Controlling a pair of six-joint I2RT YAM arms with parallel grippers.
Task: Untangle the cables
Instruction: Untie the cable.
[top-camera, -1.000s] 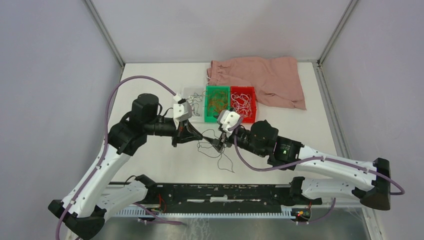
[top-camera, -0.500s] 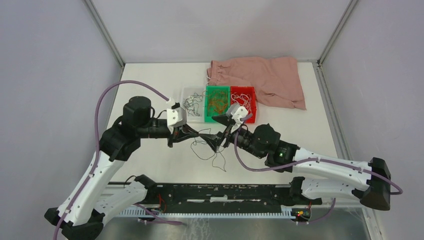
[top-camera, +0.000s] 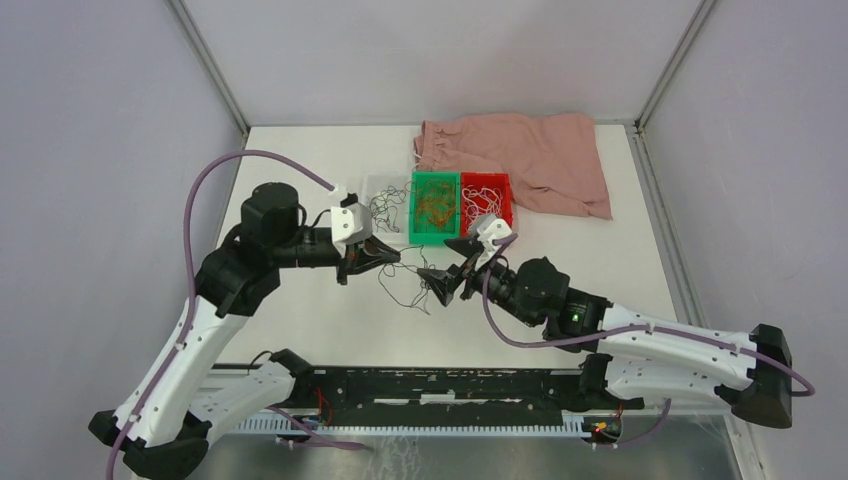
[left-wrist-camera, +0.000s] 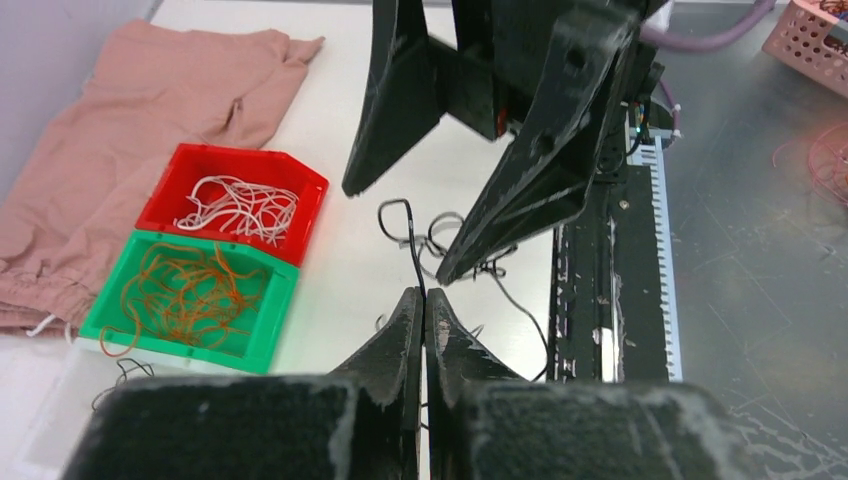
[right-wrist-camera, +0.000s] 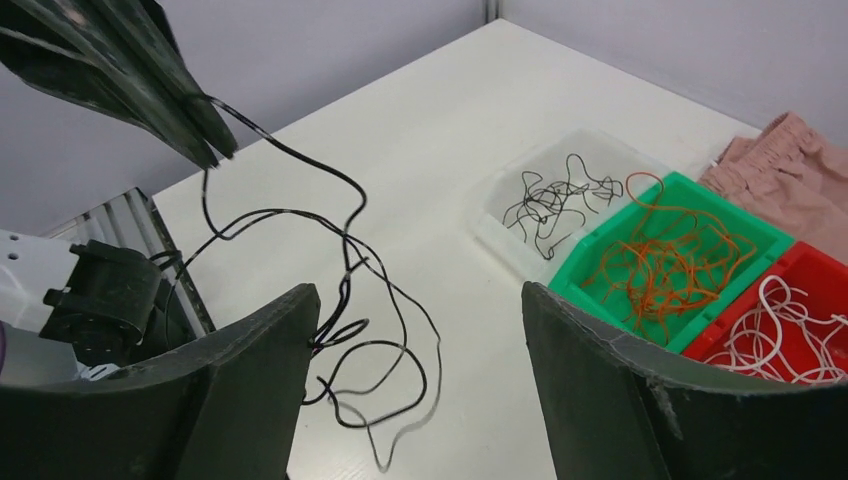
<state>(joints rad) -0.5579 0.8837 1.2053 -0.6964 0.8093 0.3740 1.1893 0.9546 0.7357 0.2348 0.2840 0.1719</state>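
A small tangle of black cables (top-camera: 405, 290) hangs above the white table between my two grippers. My left gripper (left-wrist-camera: 424, 296) is shut on one black strand (left-wrist-camera: 411, 240) at its tips, and the rest droops in loops (right-wrist-camera: 350, 250) below it. In the top view the left gripper (top-camera: 386, 258) sits just left of my right gripper (top-camera: 436, 260). The right gripper (right-wrist-camera: 418, 292) stands wide open around the loops. One loop (right-wrist-camera: 335, 335) rests against its left finger (right-wrist-camera: 255, 385); nothing is pinched.
Three bins stand behind the grippers: a clear one (top-camera: 371, 190) with black cables, a green one (top-camera: 415, 205) with orange cables (right-wrist-camera: 670, 265), a red one (top-camera: 506, 205) with white cables (right-wrist-camera: 790, 330). A pink cloth (top-camera: 530, 160) lies at the back right.
My left gripper has risen a little with the black strand. The right gripper has turned and shifted slightly, staying open.
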